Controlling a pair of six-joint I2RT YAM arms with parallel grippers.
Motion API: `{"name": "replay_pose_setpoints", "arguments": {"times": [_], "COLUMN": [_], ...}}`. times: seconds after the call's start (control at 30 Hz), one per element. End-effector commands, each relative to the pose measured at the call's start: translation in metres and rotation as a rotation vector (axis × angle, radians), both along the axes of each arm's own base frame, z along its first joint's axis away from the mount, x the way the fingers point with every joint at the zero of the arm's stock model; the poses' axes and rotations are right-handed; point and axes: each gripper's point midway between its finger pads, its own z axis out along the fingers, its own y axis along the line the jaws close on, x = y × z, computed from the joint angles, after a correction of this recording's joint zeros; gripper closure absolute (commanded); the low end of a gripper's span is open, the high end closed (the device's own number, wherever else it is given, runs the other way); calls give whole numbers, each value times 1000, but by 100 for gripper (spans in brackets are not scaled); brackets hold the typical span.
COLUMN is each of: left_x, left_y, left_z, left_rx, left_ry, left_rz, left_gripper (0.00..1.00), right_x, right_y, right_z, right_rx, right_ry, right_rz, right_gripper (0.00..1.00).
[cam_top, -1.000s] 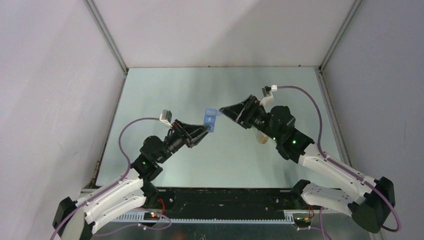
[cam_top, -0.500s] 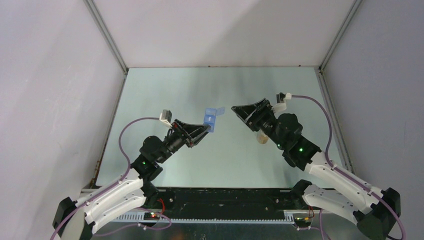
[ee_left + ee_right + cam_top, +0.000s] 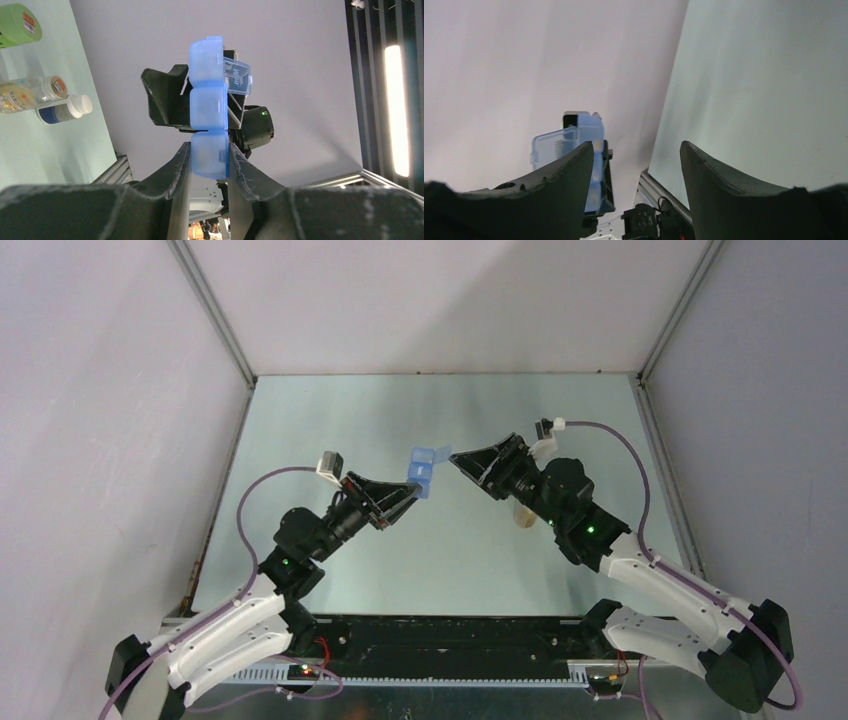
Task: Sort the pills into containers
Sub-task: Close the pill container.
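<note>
A blue pill organizer [image 3: 424, 472] with three compartments in a row is held up in the air over the table's middle. My left gripper [image 3: 209, 150] is shut on its bottom compartment. The clear lid [image 3: 239, 76] of the top compartment stands flipped open. My right gripper [image 3: 456, 457] hovers just right of the organizer, open, with nothing between its fingers. From the right wrist the organizer [image 3: 593, 131] shows past the left finger, outside the right gripper [image 3: 636, 147]. Yellow-orange pills show in a clear bottle.
Three bottles lie on the table in the left wrist view: a green one [image 3: 17, 25], a clear one with an orange cap [image 3: 30, 92] and a white-capped blue one [image 3: 65, 109]. One bottle [image 3: 524, 516] sits under the right arm. Grey walls enclose the table.
The organizer's top lid has stayed open. My right gripper drew back to the right, then returned close to the organizer with its jaws slightly narrower. The left arm rose a little.
</note>
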Motion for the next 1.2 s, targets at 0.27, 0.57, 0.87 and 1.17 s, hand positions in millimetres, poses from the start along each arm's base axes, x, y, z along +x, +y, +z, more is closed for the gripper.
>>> {"name": "replay_pose_setpoints", "arguments": {"times": [0.27, 0.57, 0.87, 1.17], "left_x": [-5, -6, -8, -9], "left_y": [2, 1, 2, 0], "left_z": [27, 29, 31, 32], "left_rx": [-55, -54, -68, -61], "left_ry": [-42, -45, -49, -58], "left_rz": [-21, -27, -32, -43], "left_gripper": [100, 100, 100, 100], "right_x": [-13, -13, -9, -6], "right_y": [21, 32, 38, 45], "right_z": [59, 66, 60, 58], "right_rx": [93, 111, 104, 109], "right_ry": [-161, -169, -147, -135], "right_rz": [126, 159, 170, 186], "right_gripper": [31, 28, 28, 29]}}
